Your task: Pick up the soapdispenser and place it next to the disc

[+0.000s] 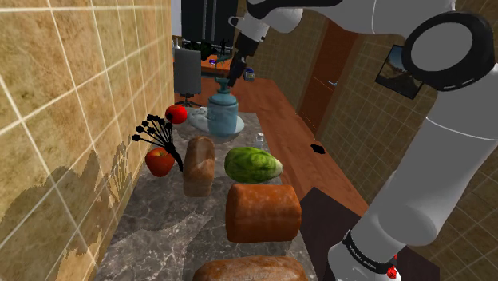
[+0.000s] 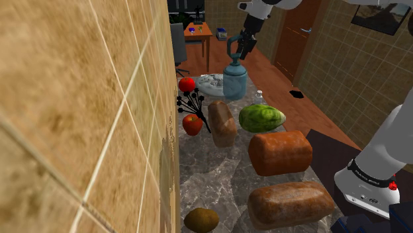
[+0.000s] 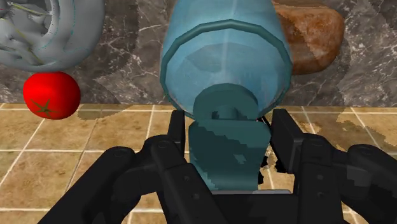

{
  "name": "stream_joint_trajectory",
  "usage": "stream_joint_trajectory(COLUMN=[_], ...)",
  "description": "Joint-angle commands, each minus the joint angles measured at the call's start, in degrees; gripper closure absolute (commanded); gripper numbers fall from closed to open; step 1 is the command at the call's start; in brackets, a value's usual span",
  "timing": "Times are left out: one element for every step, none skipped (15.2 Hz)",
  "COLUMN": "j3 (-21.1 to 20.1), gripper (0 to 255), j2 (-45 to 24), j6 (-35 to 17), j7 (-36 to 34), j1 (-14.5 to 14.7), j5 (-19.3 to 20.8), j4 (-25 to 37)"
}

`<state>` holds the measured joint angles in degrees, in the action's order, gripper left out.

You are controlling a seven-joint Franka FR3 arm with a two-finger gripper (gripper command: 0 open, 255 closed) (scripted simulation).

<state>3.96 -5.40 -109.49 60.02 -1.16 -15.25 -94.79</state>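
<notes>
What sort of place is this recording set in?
Most likely a home kitchen: a grey marbled counter runs along a tan tiled wall, with bread loaves and tomatoes lying on it.

Teal-blue soapdispenser (image 3: 222, 54), red tomato (image 3: 51, 93)

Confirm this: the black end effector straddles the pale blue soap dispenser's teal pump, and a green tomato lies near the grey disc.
The round tomato near the grey disc is red, not green; the wrist view shows it. The black end effector does straddle the teal pump of the pale blue soap dispenser.
</notes>
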Motion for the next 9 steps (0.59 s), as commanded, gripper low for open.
stream_joint_trajectory(j3=[1.12, 1.64, 2.12, 2.6, 3.05, 3.48, 3.88, 4.24, 4.57], gripper=[255, 255, 255, 255, 255, 255, 255, 255, 255], j2=[-2.03, -3.04, -4.12, -5.25, -6.45, -7.73, -9.07, -10.49, -12.0], j6=[1.19, 1.9, 2.64, 3.43, 4.25, 5.11, 6.02, 6.98, 7.99], j7=[2.58, 3.75, 4.9, 6.02, 7.12, 8.18, 9.22, 10.22, 11.17], j1=[-1.5, -2.25, -3.04, -3.83, -4.65, -5.48, -6.35, -7.25, -8.18], j5=[-0.65, -0.97, -1.29, -1.63, -1.98, -2.34, -2.71, -3.09, -3.47], j4=[2.64, 4.03, 5.52, 7.1, 8.79, 10.59, 12.51, 14.55, 16.74])
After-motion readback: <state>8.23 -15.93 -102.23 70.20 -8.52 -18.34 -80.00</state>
